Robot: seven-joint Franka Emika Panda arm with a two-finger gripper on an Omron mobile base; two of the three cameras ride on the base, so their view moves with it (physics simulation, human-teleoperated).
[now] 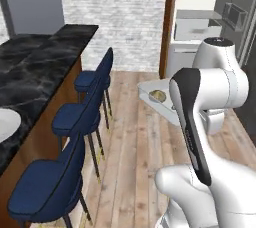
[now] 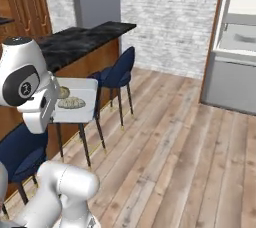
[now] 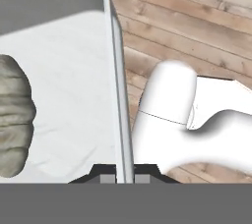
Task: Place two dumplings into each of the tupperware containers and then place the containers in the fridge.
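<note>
My gripper (image 3: pixel 125 179) is shut on the thin side wall of a whitish tupperware container (image 3: pixel 64 85), which hangs in the air above the wooden floor. A beige-tan dumpling (image 3: pixel 14 120) lies inside it at the left edge of the hand view. From the left base view the container (image 1: pixel 149 91) sticks out from behind my arm, with a dumpling (image 1: pixel 159 95) in it. From the right base view the container (image 2: pixel 82 88) holds two dumplings (image 2: pixel 71 103) (image 2: pixel 63 92). The fridge (image 1: pixel 197 22) (image 2: pixel 235 42) stands open ahead, with grey shelves and a drawer showing.
A black marble counter (image 1: pixel 35 67) (image 2: pixel 85 39) runs along the left, with dark blue bar stools (image 1: pixel 80 117) (image 2: pixel 117 74) in front of it. A white plate (image 1: pixel 6 124) lies on the counter. Wooden floor (image 2: pixel 170 152) lies open between the stools and the fridge.
</note>
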